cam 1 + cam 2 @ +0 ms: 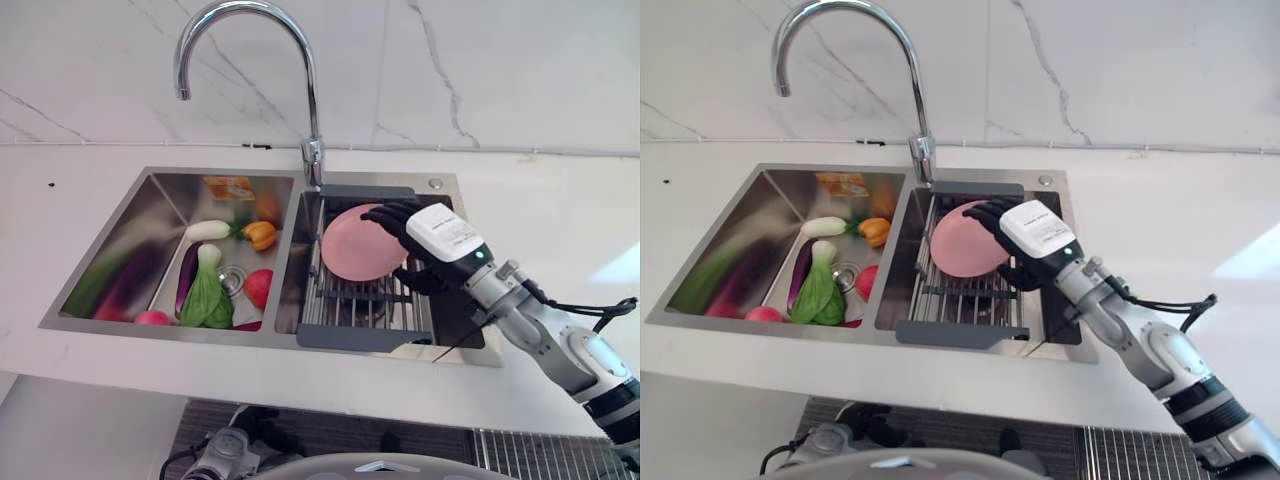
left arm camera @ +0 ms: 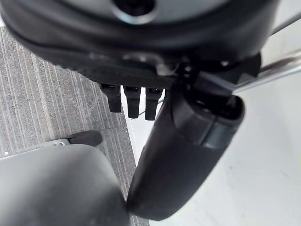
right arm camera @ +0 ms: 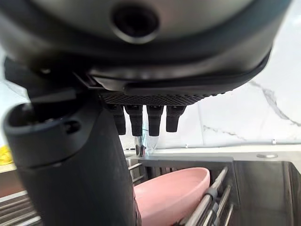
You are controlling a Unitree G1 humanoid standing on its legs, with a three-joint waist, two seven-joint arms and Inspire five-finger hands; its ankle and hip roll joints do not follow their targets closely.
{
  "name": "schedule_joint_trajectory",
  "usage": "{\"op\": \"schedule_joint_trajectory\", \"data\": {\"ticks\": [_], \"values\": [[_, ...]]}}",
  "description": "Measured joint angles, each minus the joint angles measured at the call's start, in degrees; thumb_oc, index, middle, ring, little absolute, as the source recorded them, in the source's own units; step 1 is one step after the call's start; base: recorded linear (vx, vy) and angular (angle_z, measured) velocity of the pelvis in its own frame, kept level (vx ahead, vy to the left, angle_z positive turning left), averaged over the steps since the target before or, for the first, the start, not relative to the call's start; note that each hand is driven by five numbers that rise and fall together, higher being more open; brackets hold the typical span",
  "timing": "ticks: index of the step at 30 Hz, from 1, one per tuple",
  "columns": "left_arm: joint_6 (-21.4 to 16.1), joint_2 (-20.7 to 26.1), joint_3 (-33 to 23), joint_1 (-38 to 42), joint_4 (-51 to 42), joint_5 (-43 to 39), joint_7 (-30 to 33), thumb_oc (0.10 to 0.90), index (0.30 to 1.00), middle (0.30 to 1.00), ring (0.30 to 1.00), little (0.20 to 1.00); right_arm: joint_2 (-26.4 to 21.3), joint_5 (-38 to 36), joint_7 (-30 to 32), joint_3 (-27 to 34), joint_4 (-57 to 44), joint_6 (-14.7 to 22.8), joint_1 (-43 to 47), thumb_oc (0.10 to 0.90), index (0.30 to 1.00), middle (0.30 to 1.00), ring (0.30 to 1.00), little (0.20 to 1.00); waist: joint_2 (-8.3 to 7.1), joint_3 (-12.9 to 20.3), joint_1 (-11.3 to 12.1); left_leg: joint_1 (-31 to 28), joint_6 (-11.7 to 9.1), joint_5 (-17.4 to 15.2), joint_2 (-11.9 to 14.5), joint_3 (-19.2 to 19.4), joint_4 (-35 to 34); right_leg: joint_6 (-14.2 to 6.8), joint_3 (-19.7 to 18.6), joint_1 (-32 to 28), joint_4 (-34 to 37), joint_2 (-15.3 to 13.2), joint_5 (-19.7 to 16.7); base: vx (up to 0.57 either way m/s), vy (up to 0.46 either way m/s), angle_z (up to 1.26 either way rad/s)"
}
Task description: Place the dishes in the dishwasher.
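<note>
- Plate (image 1: 362,243) looks light, stiff, slippery; it leans in rack (image 1: 368,300).
- My right hand (image 1: 432,243) reaches open over its rim, the best hold.
- My left hand (image 2: 141,101) hangs empty, fingers loosely bent.

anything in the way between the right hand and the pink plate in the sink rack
Nothing visible. The right hand is already at the pink plate, which leans in the drying rack over the right basin; its fingers reach over the plate's rim. The vegetables lie apart in the left basin.
</note>
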State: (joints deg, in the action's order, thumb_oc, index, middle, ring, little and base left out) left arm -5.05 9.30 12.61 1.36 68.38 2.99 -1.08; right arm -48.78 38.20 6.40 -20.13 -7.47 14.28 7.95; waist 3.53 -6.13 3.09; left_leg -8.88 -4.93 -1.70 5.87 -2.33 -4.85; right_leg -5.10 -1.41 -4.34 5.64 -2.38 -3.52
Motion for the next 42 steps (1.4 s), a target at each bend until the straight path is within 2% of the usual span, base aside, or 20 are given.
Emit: {"op": "schedule_joint_trajectory", "data": {"ticks": [6,14,17,29,30,31,39,42], "values": [[-0.16,-0.02,-0.04,0.10,0.43,-0.01,-0.01,0.800,0.900,0.900,0.900,0.900,1.61,-2.39,-1.56,-0.80,0.00,0.14,0.00,0.800,0.900,0.900,0.900,0.900,0.02,0.02,-0.13,0.00,0.00,0.00,-0.01,0.01,-0.01,0.00,-0.01,0.03,0.00,-0.01,0.00,0.00,0.000,0.00],[-0.28,-0.04,0.04,0.13,0.42,0.02,-0.04,0.800,0.900,0.900,0.900,0.900,1.56,-1.50,-2.59,-6.37,3.13,0.43,0.29,0.800,0.900,0.900,0.900,0.900,0.02,0.02,0.04,0.00,0.00,0.00,0.01,0.03,-0.09,0.01,-0.01,0.06,0.01,-0.01,0.00,0.00,0.000,0.00],[-0.35,-0.04,0.05,0.13,0.52,0.03,0.03,0.800,0.900,0.900,0.900,0.900,0.91,2.81,-1.70,-9.62,6.66,0.27,3.79,0.800,0.900,0.900,0.900,0.900,0.02,0.03,0.04,-0.01,0.00,0.00,0.02,0.04,-0.09,0.01,0.03,0.05,0.01,-0.02,0.00,0.01,-0.001,0.00],[-0.68,-0.02,0.69,0.51,0.39,0.01,0.02,0.800,0.900,0.900,0.900,0.900,1.01,16.64,6.28,-10.93,9.67,-2.96,7.34,0.800,0.900,0.900,0.900,0.900,0.01,0.11,1.40,0.04,-0.01,0.02,0.05,-0.08,-0.09,0.25,0.28,0.04,0.00,-0.03,-0.17,0.00,0.000,0.00],[-0.67,0.02,0.75,0.50,0.33,0.02,0.04,0.800,0.900,0.900,0.900,0.900,0.98,18.48,6.74,-10.93,9.66,-2.96,7.34,0.690,0.735,0.735,0.735,0.735,0.02,0.11,1.39,0.05,-0.01,0.02,0.04,-0.08,-0.09,0.25,0.30,0.04,0.00,-0.13,-0.17,0.00,0.000,0.00],[-0.67,0.03,0.92,0.48,0.28,0.01,0.07,0.800,0.900,0.900,0.900,0.900,0.97,19.83,7.12,-10.95,9.66,-2.96,7.34,0.409,0.314,0.314,0.314,0.314,0.03,0.11,1.40,0.05,-0.01,0.02,0.04,-0.09,-0.09,0.25,0.33,0.03,0.00,-0.13,-0.17,0.00,0.000,0.00],[-0.65,0.49,2.29,-0.51,-1.55,0.00,0.70,0.800,0.900,0.900,0.900,0.900,0.96,26.81,9.96,-11.00,9.92,-4.65,7.27,0.400,0.300,0.300,0.300,0.300,0.15,0.19,1.39,0.09,0.01,0.06,-0.03,-0.18,-0.09,0.25,0.51,0.04,0.00,-0.36,-0.17,0.00,0.000,0.00],[-0.65,0.47,2.38,-0.89,-1.91,0.00,0.80,0.800,0.900,0.900,0.900,0.900,0.99,27.02,14.46,-10.56,8.96,-6.16,7.41,0.400,0.300,0.300,0.300,0.300,0.38,0.35,1.37,0.07,0.02,0.06,-0.04,-0.17,-0.10,0.25,0.51,0.03,0.01,-0.39,-0.17,0.00,0.000,0.00]]}}
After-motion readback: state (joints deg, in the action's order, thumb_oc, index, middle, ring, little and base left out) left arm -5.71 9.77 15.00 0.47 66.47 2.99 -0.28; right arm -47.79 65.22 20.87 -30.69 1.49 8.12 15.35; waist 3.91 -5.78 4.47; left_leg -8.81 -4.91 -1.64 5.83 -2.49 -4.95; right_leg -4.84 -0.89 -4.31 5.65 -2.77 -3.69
